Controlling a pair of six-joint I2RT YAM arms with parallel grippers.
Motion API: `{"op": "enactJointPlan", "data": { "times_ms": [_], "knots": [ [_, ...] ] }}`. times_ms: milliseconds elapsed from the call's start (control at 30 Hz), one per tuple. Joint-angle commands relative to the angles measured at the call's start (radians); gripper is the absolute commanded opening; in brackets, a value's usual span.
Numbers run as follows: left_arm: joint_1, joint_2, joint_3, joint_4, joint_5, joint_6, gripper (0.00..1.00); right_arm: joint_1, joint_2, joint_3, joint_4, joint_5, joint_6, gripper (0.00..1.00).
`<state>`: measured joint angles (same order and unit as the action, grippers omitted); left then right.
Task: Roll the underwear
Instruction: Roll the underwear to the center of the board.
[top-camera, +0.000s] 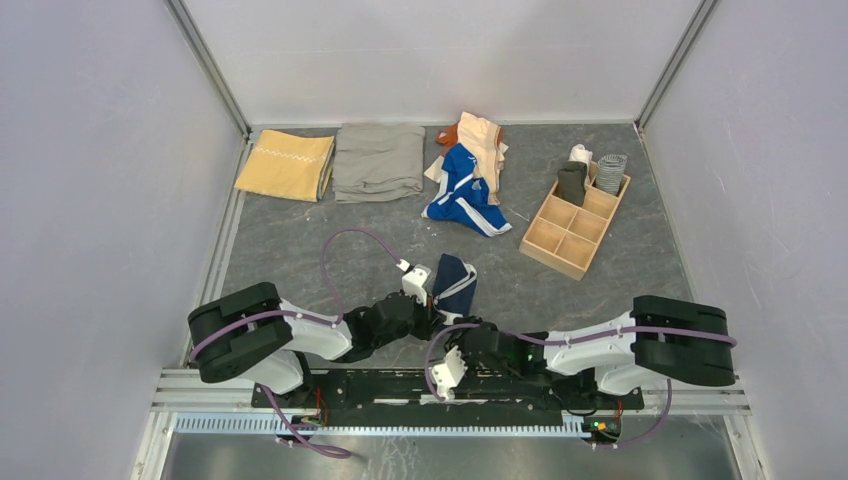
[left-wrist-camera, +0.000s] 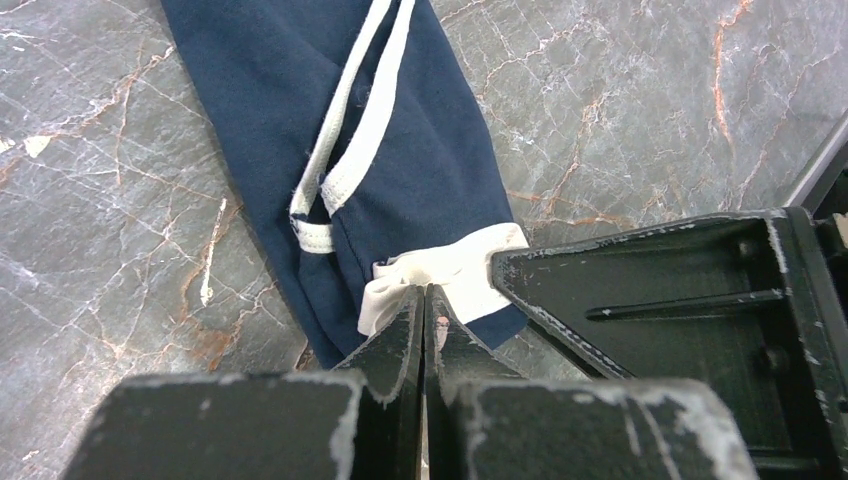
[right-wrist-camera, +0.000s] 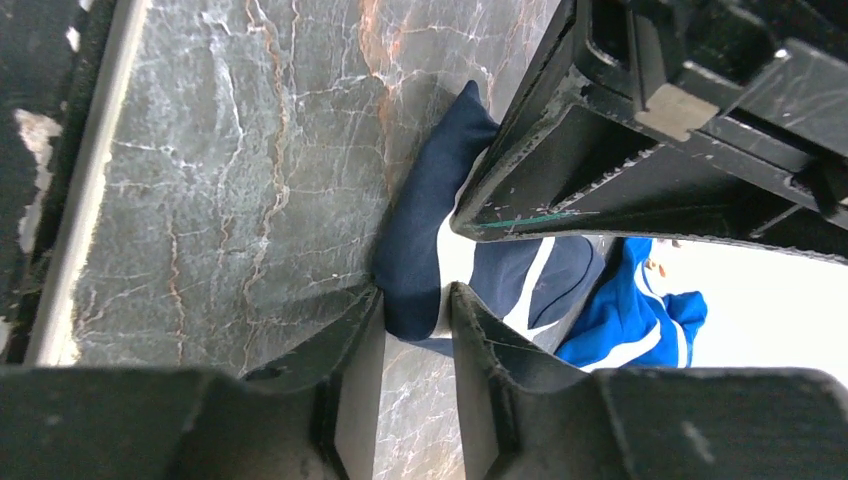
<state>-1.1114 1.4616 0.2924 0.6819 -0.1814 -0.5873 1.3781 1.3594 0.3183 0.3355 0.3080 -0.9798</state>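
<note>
Presently listed: navy briefs (top-camera: 455, 283), white trim, folded long on the marble table (top-camera: 300, 250), just ahead of both arms.
Left gripper (left-wrist-camera: 425, 300): closed, tips pinching the bunched white waistband at the briefs' end.
Right gripper (right-wrist-camera: 415, 300): narrow, folded navy edge caught between its tips.

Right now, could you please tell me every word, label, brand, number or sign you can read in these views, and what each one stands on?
No text can be read in any view.
navy underwear: plain white trim only, no lettering.
bright blue underwear: white stripes, no wording.
wooden organiser: no marking visible.
Anything finer on the arms or cloths is too small to tell.
</note>
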Motion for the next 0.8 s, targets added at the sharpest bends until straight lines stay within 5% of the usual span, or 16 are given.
{"op": "enactJointPlan", "data": {
  "times_ms": [0, 300, 767],
  "knots": [
    [0.007, 0.032, -0.027, -0.090, 0.011, 0.006, 0.02, -0.018, 0.030, -0.017, 0.017, -0.003, 0.046, 0.33],
    [0.024, 0.013, -0.039, -0.092, 0.010, 0.004, 0.02, -0.032, 0.015, -0.054, 0.114, 0.002, 0.092, 0.00],
    [0.041, -0.364, -0.026, -0.374, -0.072, 0.032, 0.02, -0.033, -0.089, -0.029, 0.058, -0.256, 0.345, 0.00]
  ]
}}
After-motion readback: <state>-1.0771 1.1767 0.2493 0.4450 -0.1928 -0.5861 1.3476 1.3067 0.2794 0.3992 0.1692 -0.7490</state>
